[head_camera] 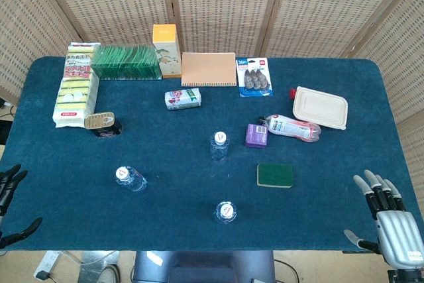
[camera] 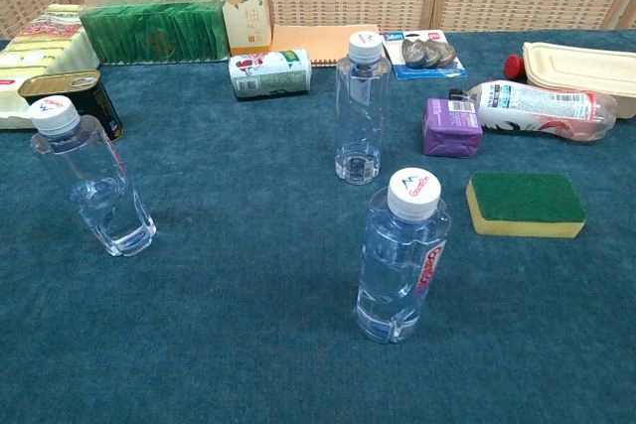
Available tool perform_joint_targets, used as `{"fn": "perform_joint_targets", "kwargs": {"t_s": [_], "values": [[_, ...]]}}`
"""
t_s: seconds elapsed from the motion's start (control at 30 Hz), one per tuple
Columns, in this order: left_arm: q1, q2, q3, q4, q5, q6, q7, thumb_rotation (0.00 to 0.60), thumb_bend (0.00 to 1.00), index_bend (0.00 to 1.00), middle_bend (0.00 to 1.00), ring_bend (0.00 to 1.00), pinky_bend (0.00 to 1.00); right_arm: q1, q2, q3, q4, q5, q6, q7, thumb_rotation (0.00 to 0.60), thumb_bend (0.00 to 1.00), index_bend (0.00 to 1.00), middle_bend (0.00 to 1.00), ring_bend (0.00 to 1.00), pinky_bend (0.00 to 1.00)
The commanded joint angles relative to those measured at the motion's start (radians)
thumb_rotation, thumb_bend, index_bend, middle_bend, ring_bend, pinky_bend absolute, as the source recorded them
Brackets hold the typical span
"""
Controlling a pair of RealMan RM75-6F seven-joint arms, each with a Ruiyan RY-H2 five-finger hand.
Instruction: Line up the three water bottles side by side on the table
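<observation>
Left hand (head_camera: 9, 187) and right hand (head_camera: 391, 213) were both empty, fingers spread, at the bench (head_camera: 331, 197) near corners. Three water bottles stood upright, well apart: left (camera: 91, 178), middle (camera: 360, 109), nearest (camera: 401, 257).

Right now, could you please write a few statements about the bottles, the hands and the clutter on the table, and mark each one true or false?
1. All three water bottles stand upright: near bottle, left bottle, far bottle. True.
2. The three bottles already touch side by side. False: they stand well apart.
3. The right hand holds a bottle. False: it holds nothing, fingers apart, at the table's near right corner.
4. The green sponge lies right of the near bottle. True.
5. The left hand rests on the notebook. False: it is at the near left edge.
</observation>
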Motion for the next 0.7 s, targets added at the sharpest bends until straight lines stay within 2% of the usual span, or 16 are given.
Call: {"fn": "perform_joint_targets", "kwargs": {"t_s": [0.03,0.17,0.3,0.47,0.7], "values": [[0.001,0.002,0.000,0.002,0.000,0.002,-0.004,0.600,0.22,0.00,0.00,0.00,0.00,0.002,0.001,-0.002,0.002,-0.004,-0.001,0.005,0.600,0.01,0.06,0.00,0.00,0.00],[0.001,0.001,0.001,0.002,0.005,0.001,-0.001,0.600,0.22,0.00,0.00,0.00,0.00,0.003,0.006,-0.005,0.005,-0.011,0.001,0.028,0.600,0.01,0.06,0.00,0.00,0.00],[-0.002,0.002,0.004,-0.002,0.011,-0.006,0.004,0.600,0.22,0.00,0.00,0.00,0.00,0.022,0.036,-0.021,0.015,-0.030,-0.027,0.133,0.600,0.01,0.06,0.01,0.00,0.00],[-0.001,0.004,0.005,-0.005,0.017,-0.003,0.003,0.600,0.22,0.00,0.00,0.00,0.00,0.079,0.091,-0.050,0.071,-0.082,-0.088,0.373,0.600,0.01,0.07,0.03,0.00,0.00],[-0.002,0.006,0.003,-0.013,0.016,-0.004,0.004,0.600,0.22,0.00,0.00,0.00,0.00,0.205,0.084,-0.099,0.272,-0.224,-0.183,0.704,0.600,0.01,0.10,0.05,0.00,0.00]]}}
